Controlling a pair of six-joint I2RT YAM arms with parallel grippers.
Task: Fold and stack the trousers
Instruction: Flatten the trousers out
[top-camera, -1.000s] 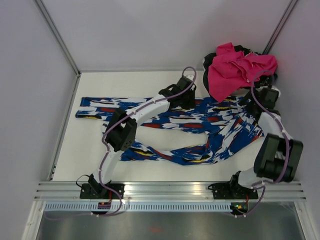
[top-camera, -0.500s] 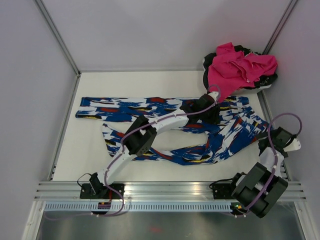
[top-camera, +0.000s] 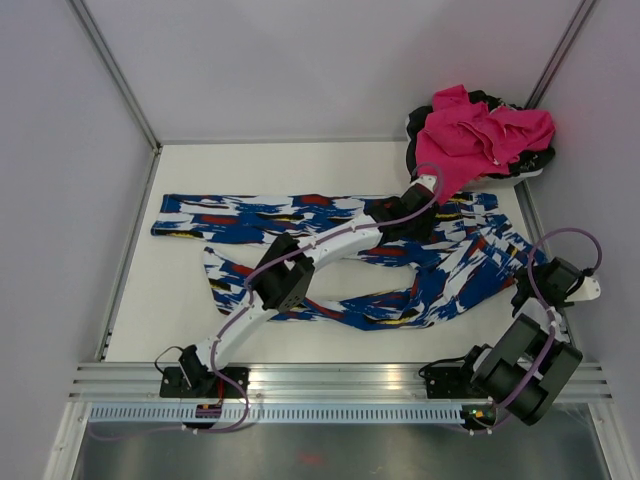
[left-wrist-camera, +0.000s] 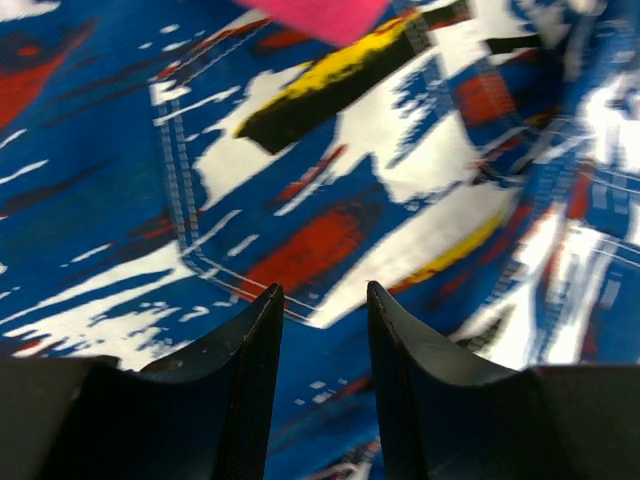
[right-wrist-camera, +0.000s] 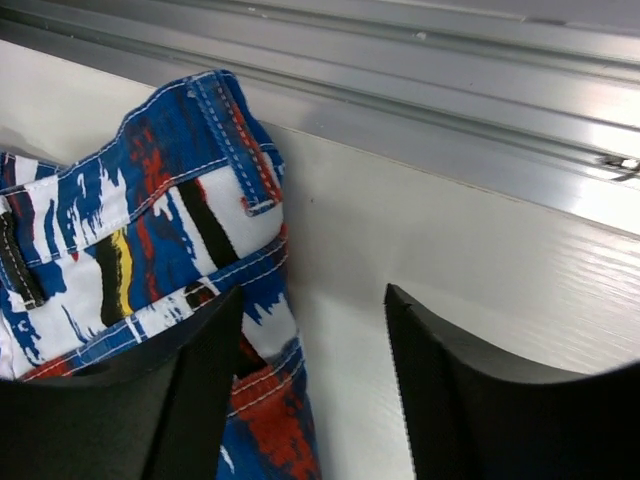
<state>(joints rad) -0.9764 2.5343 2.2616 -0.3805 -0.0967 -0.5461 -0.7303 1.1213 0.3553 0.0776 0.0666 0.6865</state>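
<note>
The trousers (top-camera: 460, 270) lie spread on the white table, both legs stretching left and the waist at the right. My left gripper (top-camera: 405, 222) hovers low over the seat, beside a stitched back pocket (left-wrist-camera: 300, 180). Its jaws (left-wrist-camera: 322, 290) are open, and only flat fabric shows in the gap. My right gripper (top-camera: 528, 290) sits at the trousers' right edge. It is open (right-wrist-camera: 315, 292): its left finger is over the waistband corner (right-wrist-camera: 150, 220) and its right finger over bare table. Neither gripper holds any cloth.
A pink garment (top-camera: 470, 135) is heaped on a dark pile at the back right, its hem just beyond the left fingers (left-wrist-camera: 320, 15). The aluminium rail (right-wrist-camera: 450, 100) of the table's right side runs close behind the right gripper. Grey walls enclose the table.
The left arm has stretched right from mid-trousers to the seat, jaws opening. The right gripper has pulled back from beside the pink pile to the trousers' right edge, jaws narrowing.
</note>
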